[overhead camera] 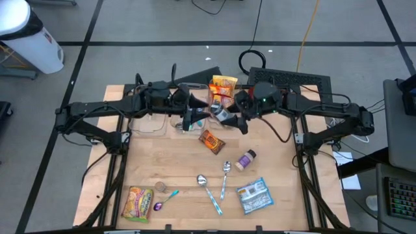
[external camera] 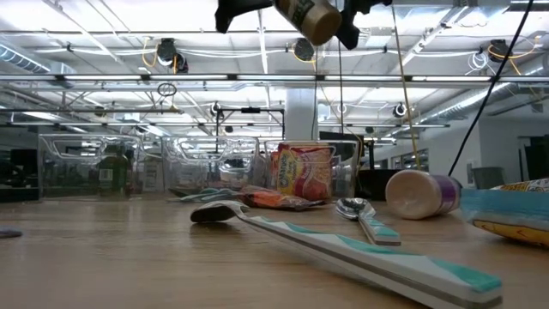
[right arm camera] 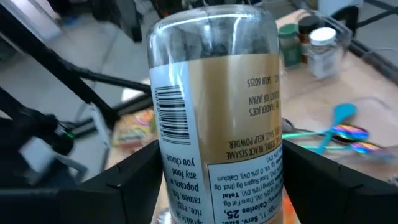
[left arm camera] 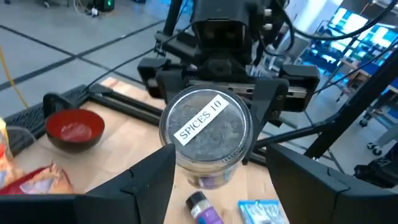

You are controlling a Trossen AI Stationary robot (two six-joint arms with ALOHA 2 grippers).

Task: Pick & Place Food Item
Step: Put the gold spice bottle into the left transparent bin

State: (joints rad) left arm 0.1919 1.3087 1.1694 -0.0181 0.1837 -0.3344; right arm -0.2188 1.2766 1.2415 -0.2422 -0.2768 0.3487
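A handover is in hand: the spice jar [left arm camera: 208, 134] hangs above the worktop [overhead camera: 162, 166], over the snack bar [overhead camera: 211, 140], its body grasped by the right hand [overhead camera: 229, 116]. The left hand [overhead camera: 194, 116] brackets its lid, fingers apart. Next, the left must clench before the right lets go.

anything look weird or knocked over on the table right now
Yes: a purple-labelled bottle lies on its side on the table near the spoons. Also, both pincers meet at one spice jar held in mid-air, the right pincer gripping it.

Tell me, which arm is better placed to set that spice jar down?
Right, probably: its claw grips the spice jar in mid-air, while the left claw merely flanks it, apparently open.
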